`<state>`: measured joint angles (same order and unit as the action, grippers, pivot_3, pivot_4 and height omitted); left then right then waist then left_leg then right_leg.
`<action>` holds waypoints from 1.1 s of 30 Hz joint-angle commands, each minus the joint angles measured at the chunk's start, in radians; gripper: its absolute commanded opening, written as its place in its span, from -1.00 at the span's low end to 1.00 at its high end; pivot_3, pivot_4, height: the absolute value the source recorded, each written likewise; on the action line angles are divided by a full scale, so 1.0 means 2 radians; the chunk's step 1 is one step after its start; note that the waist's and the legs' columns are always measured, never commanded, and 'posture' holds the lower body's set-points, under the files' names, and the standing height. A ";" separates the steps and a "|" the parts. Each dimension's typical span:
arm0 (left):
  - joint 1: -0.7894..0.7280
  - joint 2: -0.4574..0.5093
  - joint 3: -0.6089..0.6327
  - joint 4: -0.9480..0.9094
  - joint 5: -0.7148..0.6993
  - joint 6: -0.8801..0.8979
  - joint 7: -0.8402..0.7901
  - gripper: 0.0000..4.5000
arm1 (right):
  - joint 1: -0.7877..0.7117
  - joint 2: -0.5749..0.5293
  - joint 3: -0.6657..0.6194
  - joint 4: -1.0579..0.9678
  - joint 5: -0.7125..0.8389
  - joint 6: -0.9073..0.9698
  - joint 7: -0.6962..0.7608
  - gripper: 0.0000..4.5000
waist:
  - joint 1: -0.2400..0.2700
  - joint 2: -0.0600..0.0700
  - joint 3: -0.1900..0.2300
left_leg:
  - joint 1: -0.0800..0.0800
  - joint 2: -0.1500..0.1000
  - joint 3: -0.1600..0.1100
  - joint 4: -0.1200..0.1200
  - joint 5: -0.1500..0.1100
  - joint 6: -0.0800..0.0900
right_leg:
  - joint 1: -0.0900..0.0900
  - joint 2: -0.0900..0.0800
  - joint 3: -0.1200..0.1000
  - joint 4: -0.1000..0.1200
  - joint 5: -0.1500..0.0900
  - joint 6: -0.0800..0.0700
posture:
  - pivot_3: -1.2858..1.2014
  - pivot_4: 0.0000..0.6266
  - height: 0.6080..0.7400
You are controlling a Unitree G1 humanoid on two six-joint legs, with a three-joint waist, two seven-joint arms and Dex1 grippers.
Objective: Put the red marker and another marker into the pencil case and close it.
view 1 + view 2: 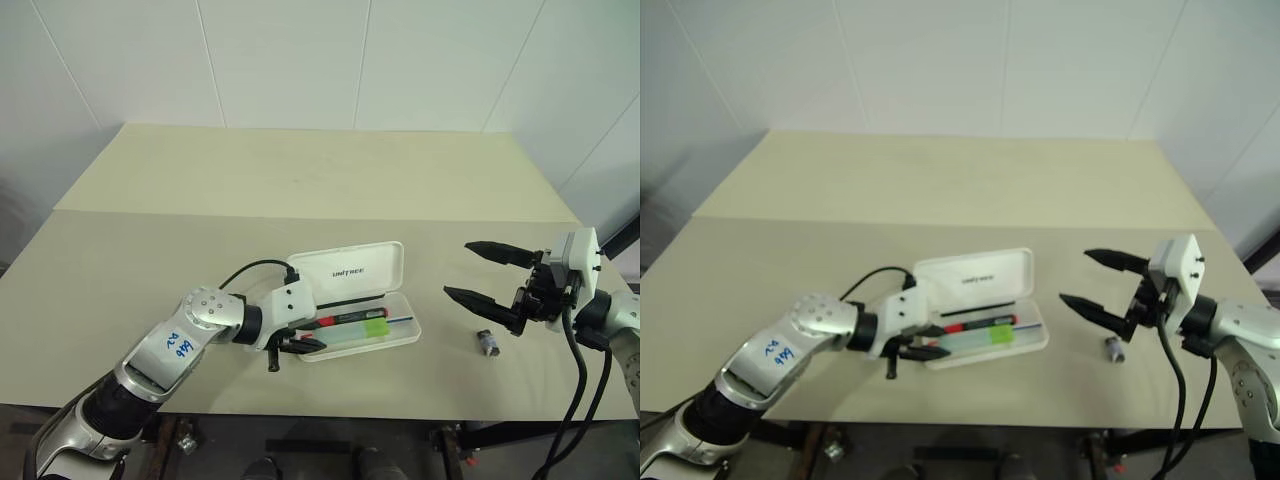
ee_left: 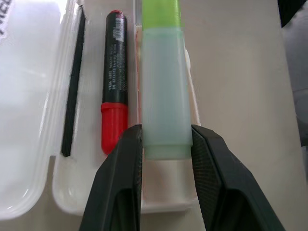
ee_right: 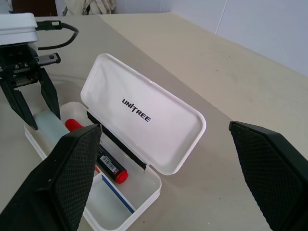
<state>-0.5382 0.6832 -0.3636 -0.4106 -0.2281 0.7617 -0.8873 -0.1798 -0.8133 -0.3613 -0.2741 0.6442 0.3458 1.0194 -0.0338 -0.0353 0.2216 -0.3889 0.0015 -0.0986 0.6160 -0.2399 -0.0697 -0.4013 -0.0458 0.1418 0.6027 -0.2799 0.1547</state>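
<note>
Grasping the green marker (image 2: 163,110) by its pale end, the left gripper (image 2: 166,144) has its jaws clenched on it, lowered into the tray of the open pencil case (image 1: 395,335) along the near wall. The red marker (image 2: 114,82) lies just beside it (parallel, inside the tray). The right gripper (image 1: 490,275) hangs with jaws spread wide, well apart from the case, above bare desk (image 1: 300,180) near a small grey stub (image 1: 487,343).

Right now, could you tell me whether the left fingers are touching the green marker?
Touching: the left wrist view shows both fingers pressed against the green marker.
</note>
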 commanded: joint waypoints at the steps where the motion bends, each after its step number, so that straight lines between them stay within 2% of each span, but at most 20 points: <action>1: -0.005 0.000 0.001 0.002 0.003 -0.012 -0.007 -0.51 | 0.004 0.001 -0.013 -0.020 0.006 -0.008 -0.005 1.00 | 0.000 0.000 0.000 | 0.000 0.000 0.000 0.000 0.000 0.000 | 0.000 0.000 0.000 0.000 0.000 0.000 | 0.03 -0.52 1.00; 16: -0.004 0.002 -0.002 0.010 0.020 -0.009 -0.009 -0.51 | 0.004 0.003 -0.009 -0.019 0.005 -0.011 -0.009 1.00 | 0.000 0.000 0.000 | 0.000 0.000 0.000 0.000 0.000 0.000 | 0.000 0.000 0.000 0.001 0.000 0.000 | 0.03 -0.52 1.00; 26: -0.006 -0.006 -0.001 0.007 0.012 -0.005 -0.018 0.95 | 0.001 0.006 -0.006 -0.019 0.002 -0.013 -0.011 1.00 | 0.000 0.000 0.000 | 0.000 0.000 0.000 0.001 0.000 0.000 | 0.000 0.000 0.000 0.001 0.000 0.000 | 0.03 -0.52 1.00; 33: -0.008 -0.012 0.003 0.011 0.010 -0.014 -0.022 0.98 | 0.003 0.011 -0.002 -0.018 -0.001 -0.017 -0.016 1.00 | 0.000 0.000 0.000 | 0.000 0.000 0.000 0.001 0.000 0.000 | 0.000 0.000 0.000 0.002 0.000 0.000 | 0.03 -0.52 1.00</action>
<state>-0.5391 0.6676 -0.3721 -0.3774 -0.1952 0.7527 -0.9220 -0.1704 -0.7958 -0.3581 -0.2780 0.6374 0.3302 0.9980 -0.0342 -0.0352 0.2216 -0.3885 0.0014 -0.0985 0.6191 -0.2398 -0.0697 -0.4013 -0.0456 0.1419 0.6062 -0.2800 0.1545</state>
